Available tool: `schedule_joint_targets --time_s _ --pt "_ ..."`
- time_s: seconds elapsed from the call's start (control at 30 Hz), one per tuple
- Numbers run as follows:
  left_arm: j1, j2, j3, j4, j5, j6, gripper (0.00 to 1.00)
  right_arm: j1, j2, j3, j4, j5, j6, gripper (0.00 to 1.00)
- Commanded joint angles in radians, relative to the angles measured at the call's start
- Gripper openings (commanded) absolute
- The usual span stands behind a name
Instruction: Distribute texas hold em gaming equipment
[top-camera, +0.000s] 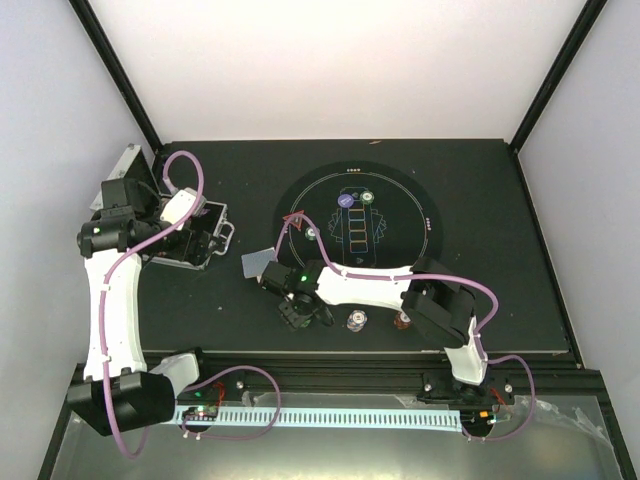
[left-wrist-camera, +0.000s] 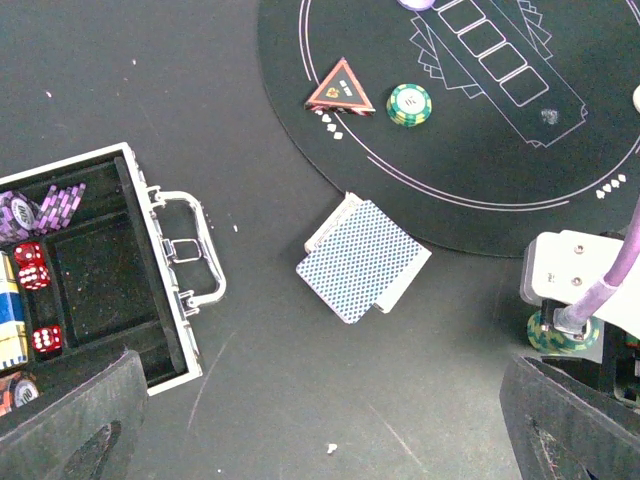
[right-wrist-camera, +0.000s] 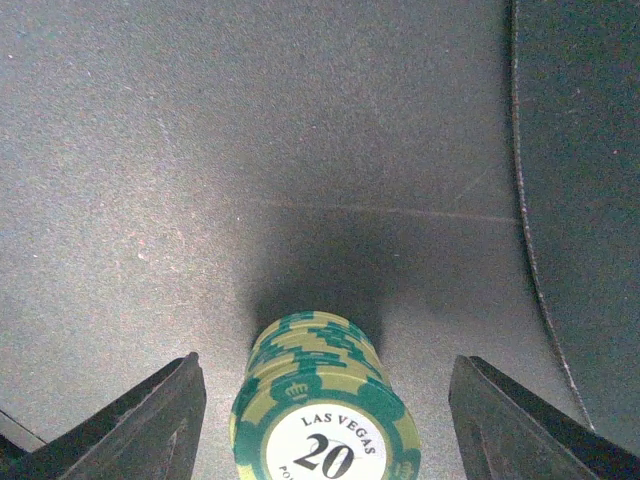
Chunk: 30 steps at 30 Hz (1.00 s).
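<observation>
The top external camera looks steeply down over the whole table (top-camera: 480, 200) from above its near edge. The left wrist camera looks down on the silver case (left-wrist-camera: 150, 262), playing cards (left-wrist-camera: 360, 262) and mat (left-wrist-camera: 440, 200). The right wrist camera sits low, close to the green chip stack (right-wrist-camera: 320, 400), which the left wrist view shares.

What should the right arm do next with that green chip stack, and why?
Probably close the right tool on the green chip stack. The stack stands between its two fingers with a gap showing on each side, so nothing is gripped yet. It sits on the table beside the mat, not on it.
</observation>
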Motion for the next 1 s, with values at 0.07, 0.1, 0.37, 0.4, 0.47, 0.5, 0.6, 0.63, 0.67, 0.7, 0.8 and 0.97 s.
schedule_joint_targets --time_s 0.07,0.1,0.37,0.4,0.47,0.5,0.6,0.63,0.67,0.7,0.8,0.97 --pt "0.005 0.013 0.001 0.002 0.006 0.005 0.99 0.006 0.0 -0.017 0.006 0.022 0.01 0.66" --pt "0.006 0.015 0.002 0.002 0.006 0.005 0.99 0.006 0.0 -0.018 0.008 0.021 0.013 0.65" --pt "0.006 0.016 0.007 0.0 0.005 0.008 0.99 0.016 -0.005 -0.017 0.008 0.022 0.017 0.53" --pt "0.006 0.017 0.008 -0.001 0.005 0.008 0.99 0.016 -0.005 -0.018 0.01 0.023 0.018 0.52" --pt "0.005 0.018 0.01 0.0 0.005 0.008 0.99 0.016 -0.007 -0.019 0.01 0.02 0.018 0.49" --pt "0.006 0.018 0.011 0.001 0.005 0.009 0.99 0.016 -0.007 -0.017 0.008 0.02 0.018 0.46" --pt "0.006 0.021 0.011 0.001 0.005 0.01 0.99 0.016 -0.015 -0.014 0.005 0.021 0.02 0.4" --pt "0.005 0.022 0.011 0.002 0.005 0.01 0.99 0.017 -0.019 -0.013 0.002 0.022 0.019 0.4" --pt "0.005 0.022 0.011 0.001 0.005 0.011 0.99 0.017 -0.022 -0.01 0.001 0.024 0.019 0.39" --pt "0.006 0.023 0.011 0.002 0.003 0.011 0.99 0.017 -0.026 -0.008 -0.002 0.026 0.022 0.39" --pt "0.005 0.025 0.008 0.002 0.001 0.014 0.99 0.017 -0.041 -0.004 -0.008 0.029 0.03 0.35" --pt "0.006 0.026 0.004 0.003 0.003 0.014 0.99 0.017 -0.058 0.01 -0.025 0.038 0.035 0.29"
